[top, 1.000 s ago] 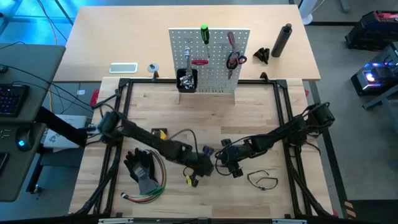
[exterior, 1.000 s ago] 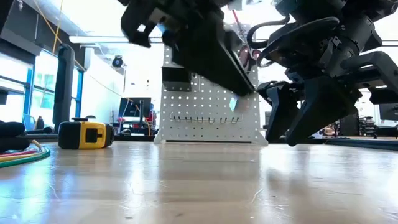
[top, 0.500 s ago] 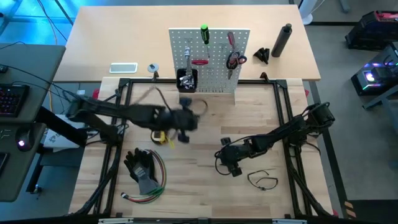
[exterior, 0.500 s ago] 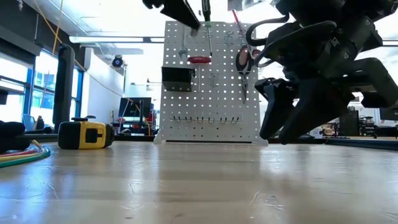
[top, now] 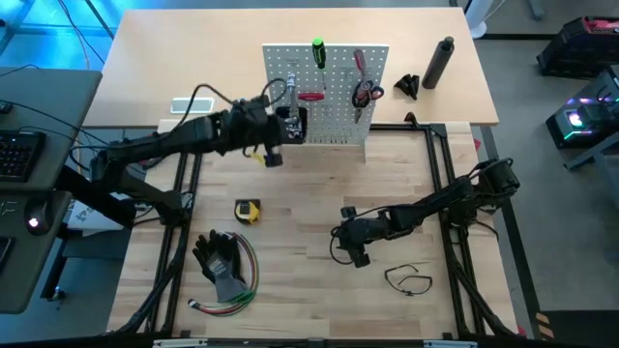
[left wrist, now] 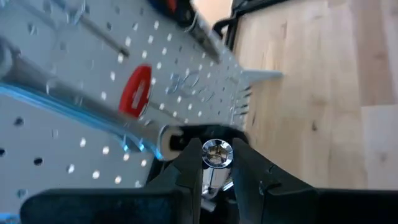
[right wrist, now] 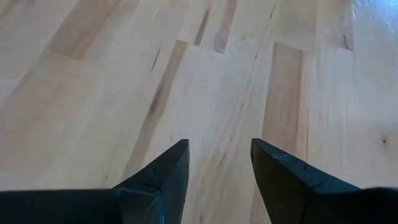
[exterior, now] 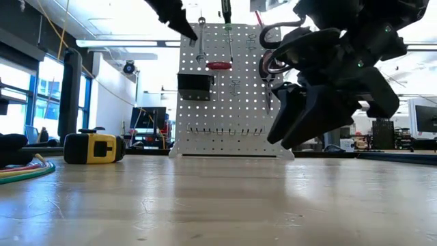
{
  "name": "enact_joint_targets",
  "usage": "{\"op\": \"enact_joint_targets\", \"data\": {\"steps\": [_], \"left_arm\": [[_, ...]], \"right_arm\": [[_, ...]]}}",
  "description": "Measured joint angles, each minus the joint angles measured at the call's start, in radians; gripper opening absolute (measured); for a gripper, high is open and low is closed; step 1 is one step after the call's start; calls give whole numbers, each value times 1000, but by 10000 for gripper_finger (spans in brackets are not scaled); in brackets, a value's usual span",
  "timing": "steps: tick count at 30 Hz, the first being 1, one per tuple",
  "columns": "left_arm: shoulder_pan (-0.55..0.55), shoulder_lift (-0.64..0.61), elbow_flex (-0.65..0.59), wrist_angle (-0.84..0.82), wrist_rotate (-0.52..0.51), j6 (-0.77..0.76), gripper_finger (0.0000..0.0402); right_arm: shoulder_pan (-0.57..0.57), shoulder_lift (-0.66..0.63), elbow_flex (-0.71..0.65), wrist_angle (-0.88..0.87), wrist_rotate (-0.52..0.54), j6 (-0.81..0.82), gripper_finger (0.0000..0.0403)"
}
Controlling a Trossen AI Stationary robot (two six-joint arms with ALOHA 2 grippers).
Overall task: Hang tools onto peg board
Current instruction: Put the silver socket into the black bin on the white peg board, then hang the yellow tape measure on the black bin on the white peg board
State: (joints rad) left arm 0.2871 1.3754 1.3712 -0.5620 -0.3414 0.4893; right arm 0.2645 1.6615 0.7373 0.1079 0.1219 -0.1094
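One socket (left wrist: 216, 153), a small silver bit, sits clamped between the fingertips of the left gripper (top: 274, 124), which hangs at the left edge of the board (top: 326, 92), just beside the black bin (top: 291, 125). In the left wrist view the socket's open end faces the camera, so its long axis runs along the fingers, and the perforated face lies right ahead, with a red handle (left wrist: 136, 92) and a steel shank (left wrist: 74, 109) crossing it at a slant. The coming move turns on that short gap: my guess is the bit goes either into the bin or onto a peg, and I cannot tell which from here.

Nearer the front on the left, the tape (top: 248, 210) lies on the table (top: 319, 300), well apart from the board, with gloves (top: 221, 259) and wires (top: 232, 302) in front of it.

Right of centre, the right gripper (top: 354, 248) hovers low over bare wood with its jaws parted, holding nothing. A pair of black-framed glasses (top: 407, 279) lies near it, toward the front right, so the right arm is the closer one for that.
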Motion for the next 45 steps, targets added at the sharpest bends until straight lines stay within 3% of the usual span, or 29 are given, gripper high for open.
{"op": "enact_joint_targets", "data": {"steps": [9,18,23,37,45], "left_arm": [[182,52,0,-1,193,7,54],[253,134,0,-3,307,-7,56],[257,170,0,-3,311,-31,63],[255,125,0,-8,276,-73,149],[231,63,0,-162,276,-125,154]], "right_arm": [[-3,0,0,0,0,4,168],[-3,0,0,1,-1,23,168],[-3,0,0,1,0,23,168],[-3,0,0,1,0,40,168],[-3,0,0,1,0,49,168]]}}
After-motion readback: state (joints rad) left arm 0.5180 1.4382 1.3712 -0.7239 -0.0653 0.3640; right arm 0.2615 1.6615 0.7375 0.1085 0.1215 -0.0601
